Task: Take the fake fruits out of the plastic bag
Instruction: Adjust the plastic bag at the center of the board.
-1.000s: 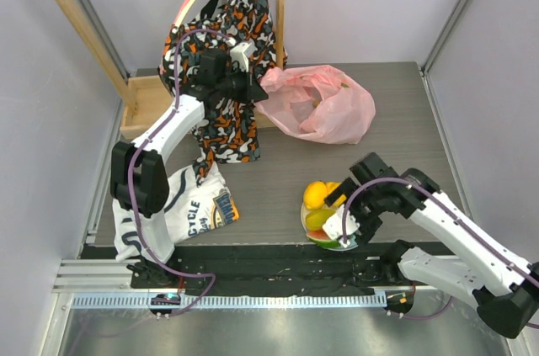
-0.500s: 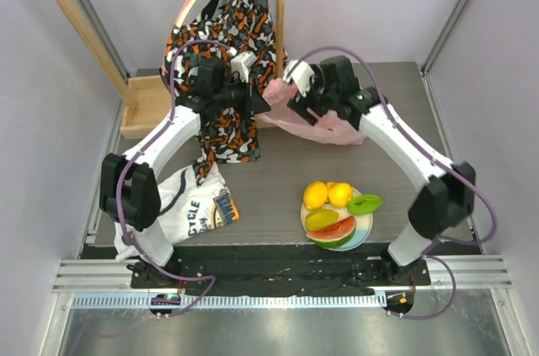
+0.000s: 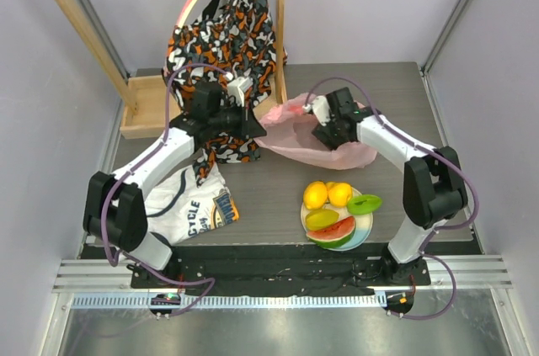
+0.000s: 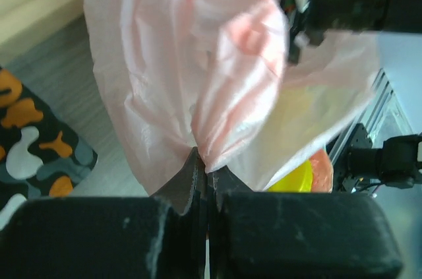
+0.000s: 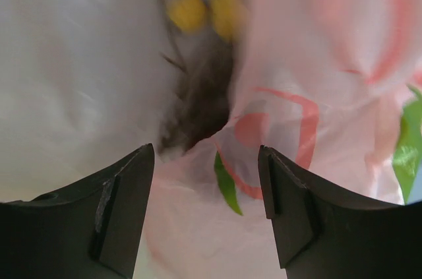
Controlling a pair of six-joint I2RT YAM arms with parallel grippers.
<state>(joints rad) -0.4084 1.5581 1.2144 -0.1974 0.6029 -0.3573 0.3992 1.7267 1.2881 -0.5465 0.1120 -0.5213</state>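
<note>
The left jaws were clenched tight on a gathered fold of the plastic bag [image 4: 198,61]. Their two dark tips met at the lower middle of the left wrist view, with the pink film pinched between them and fanning upward from the grip. In the top view the left arm [image 3: 168,150] reached toward the upper middle of the frame. Its jaws sat at the bag's [image 3: 295,147] left edge, just in front of the hanging patterned garment [image 3: 223,28].

The right jaws stood wide apart and gripped nothing. In the right wrist view they filled the lower left and lower right corners, with bag [image 5: 316,61] film across the gap between them. Whether their tips touched the film could not be told. In the top view the right arm [image 3: 396,146] bent over the bag from the right, its jaws aimed into the crumpled pink.

The bag lay on the table [image 3: 404,87] at the upper middle of the top view. It was thin, translucent and heavily creased, with red and green printing. In a fold at the upper middle of the right wrist view sat a dark brownish shape [image 5: 201,104] with two yellow spots above it, too blurred to name.

Lower right of centre in the top view, well apart from the bag, a plate [image 3: 366,229] carried two lemons [image 3: 315,194], a green piece [image 3: 364,203], a yellow-green piece [image 3: 321,219] and a watermelon slice [image 3: 334,232].
</note>
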